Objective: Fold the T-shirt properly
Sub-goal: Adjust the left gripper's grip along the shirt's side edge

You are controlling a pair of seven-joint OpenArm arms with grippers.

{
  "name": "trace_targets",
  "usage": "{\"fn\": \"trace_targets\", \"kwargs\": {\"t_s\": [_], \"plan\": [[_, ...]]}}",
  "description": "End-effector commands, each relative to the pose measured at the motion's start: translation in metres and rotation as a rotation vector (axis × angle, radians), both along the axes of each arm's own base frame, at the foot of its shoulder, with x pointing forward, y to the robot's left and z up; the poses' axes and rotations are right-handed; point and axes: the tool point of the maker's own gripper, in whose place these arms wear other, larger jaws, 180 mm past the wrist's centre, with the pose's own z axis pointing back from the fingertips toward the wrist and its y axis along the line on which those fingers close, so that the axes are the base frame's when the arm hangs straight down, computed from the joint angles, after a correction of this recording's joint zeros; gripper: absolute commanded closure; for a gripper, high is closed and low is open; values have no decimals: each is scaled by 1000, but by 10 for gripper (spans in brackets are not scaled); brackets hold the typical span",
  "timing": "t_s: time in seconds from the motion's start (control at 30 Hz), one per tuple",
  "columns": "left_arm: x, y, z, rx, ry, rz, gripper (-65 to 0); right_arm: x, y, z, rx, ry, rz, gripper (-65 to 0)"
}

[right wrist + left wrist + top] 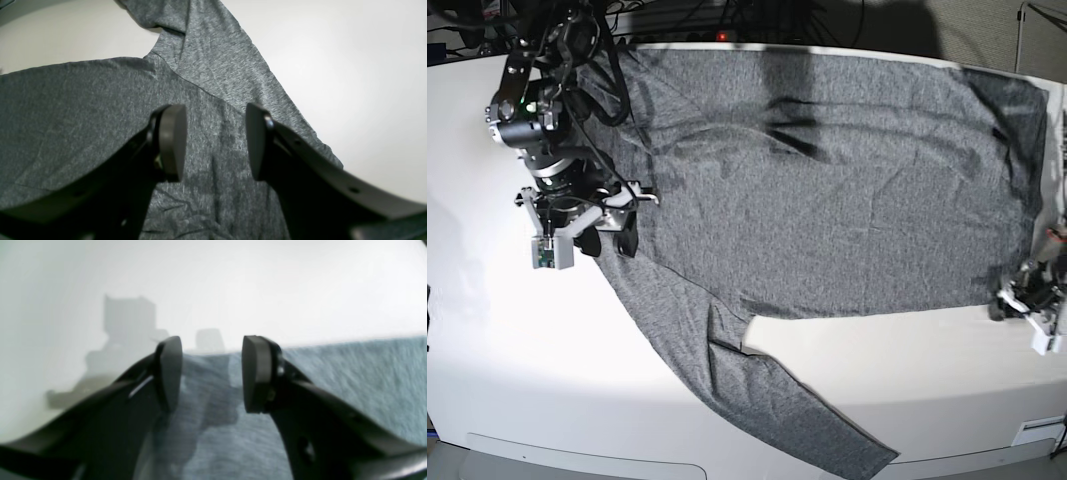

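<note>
The heather-grey T-shirt (827, 200) lies spread flat on the white table (547, 350), with one long sleeve (767, 400) running down toward the front edge. My right gripper (617, 237) is at the shirt's left side. In the right wrist view it (215, 143) is open, well above the shoulder seam of the shirt (66, 110), holding nothing. My left gripper (1015, 300) is at the shirt's lower right corner. In the left wrist view it (211, 373) is open over the edge of the shirt (350, 380), holding nothing.
Dark cables and equipment (557, 30) crowd the back left, behind the right arm. The table's front edge (727, 470) runs just below the sleeve end. Bare white table (233, 280) lies beyond the left gripper and also beside the sleeve (350, 83).
</note>
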Motion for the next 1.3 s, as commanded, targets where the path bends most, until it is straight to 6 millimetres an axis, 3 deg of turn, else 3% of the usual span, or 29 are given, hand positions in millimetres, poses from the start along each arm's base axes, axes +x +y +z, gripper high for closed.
{"fn": "trace_targets", "kwargs": {"t_s": [0.0,0.3,0.6,1.0,1.27], "plan": [[12,1,15,-8,-44,3,-286,6,2,15,3,-56,7,-290],[-22,-42,-34,-44,161,-67,-286,6,2,15,3,-56,7,-290],[-47,-61,-45,-192,346,-46,-286,7,2,18,5,-72,5,-290],[-37,-50,-33,-178,316,-33,-286,8,2,20,7,-87,4,-290],[-10,-6,12,-130,234,15,-286,8,1,20,7,-86,4,-290]]}}
